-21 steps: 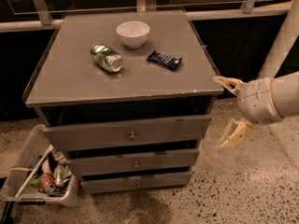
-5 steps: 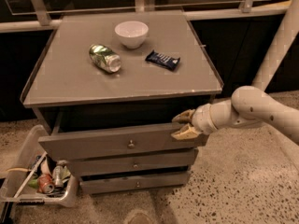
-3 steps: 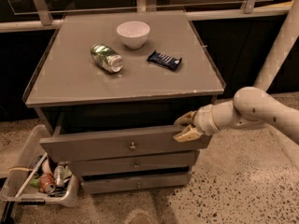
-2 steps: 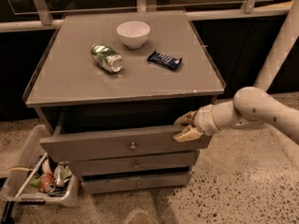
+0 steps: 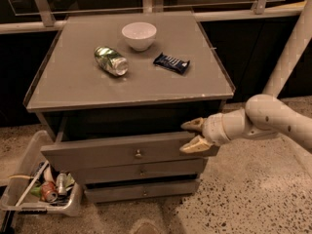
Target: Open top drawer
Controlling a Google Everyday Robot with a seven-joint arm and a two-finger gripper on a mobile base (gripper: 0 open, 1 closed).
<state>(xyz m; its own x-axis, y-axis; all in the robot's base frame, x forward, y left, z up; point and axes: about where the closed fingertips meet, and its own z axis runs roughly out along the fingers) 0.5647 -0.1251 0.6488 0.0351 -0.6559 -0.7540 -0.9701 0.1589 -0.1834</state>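
Observation:
The top drawer (image 5: 97,155) is the tallest grey front of the cabinet, with a small round metal knob (image 5: 138,154) at its centre. It stands pulled out a little, with a dark gap showing above its front panel. My gripper (image 5: 194,134) is at the right end of the panel's top edge. One finger (image 5: 193,125) is behind the panel and the other (image 5: 196,144) is in front of it, still closing on the edge. My pale arm comes in from the right.
On the cabinet top (image 5: 73,82) lie a white bowl (image 5: 139,35), a green can (image 5: 111,61) on its side and a dark snack bar (image 5: 171,63). Two slimmer drawers (image 5: 141,171) sit below. A bin of trash (image 5: 44,189) stands on the floor at the left. A rail runs behind.
The drawer came out from nearly shut seven seconds ago, when my gripper hung open to the right of the cabinet. Over the last second the gripper and drawer have barely moved.

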